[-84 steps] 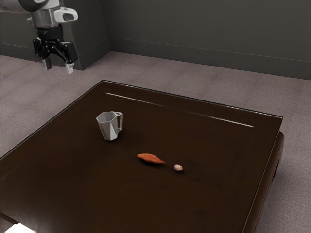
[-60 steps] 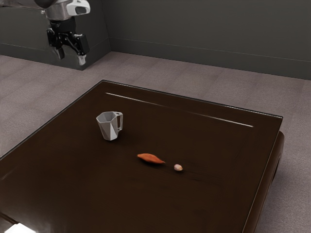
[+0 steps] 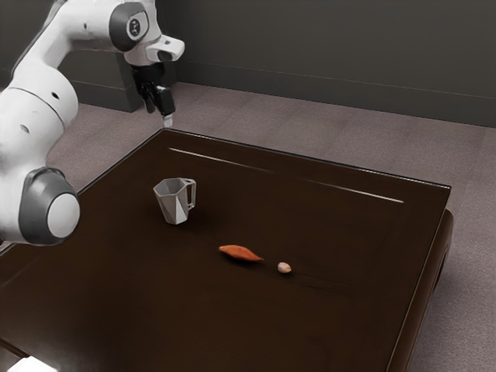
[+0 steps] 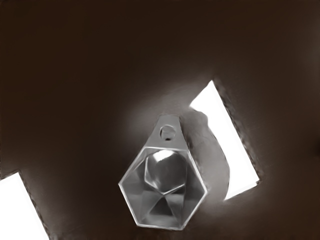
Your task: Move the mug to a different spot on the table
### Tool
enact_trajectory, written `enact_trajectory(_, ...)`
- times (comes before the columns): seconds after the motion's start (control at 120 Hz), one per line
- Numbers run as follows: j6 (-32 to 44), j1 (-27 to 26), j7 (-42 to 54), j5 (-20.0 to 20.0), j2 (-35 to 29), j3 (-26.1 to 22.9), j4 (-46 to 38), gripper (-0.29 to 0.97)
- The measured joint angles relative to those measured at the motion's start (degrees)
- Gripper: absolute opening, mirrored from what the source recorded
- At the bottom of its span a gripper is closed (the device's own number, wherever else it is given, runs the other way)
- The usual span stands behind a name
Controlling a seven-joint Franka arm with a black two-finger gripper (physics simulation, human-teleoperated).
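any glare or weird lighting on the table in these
Exterior view: a thin bright streak of glare runs along the far side of the table. Wrist view: two white patches, likely reflected light, lie on the table, one right beside the mug.

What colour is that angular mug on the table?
The mug is pale grey all over, with no pattern; the exterior view shows it best.

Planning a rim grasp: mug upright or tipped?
Upright. The mug stands on its base on the table, mouth up, handle toward the exterior view's right; the wrist view looks down into its open mouth.
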Motion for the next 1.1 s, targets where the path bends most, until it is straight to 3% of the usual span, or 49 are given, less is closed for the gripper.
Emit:
enact_trajectory(0.2,-3.4,-0.5,3.9,3.5,5.6,0.1,0.4,0.68)
enact_trajectory(0.4,0.9,-2.3,5.9,3.9,8.5,-1.4,-0.4,0.68)
enact_trajectory(0.775,16.8,-1.4,5.6,-1.6,14.9,-1.3,-3.6,0.68)
enact_trajectory(1.1,24.8,0.1,4.8,-2.7,15.8,-1.1,-6.2,0.68)
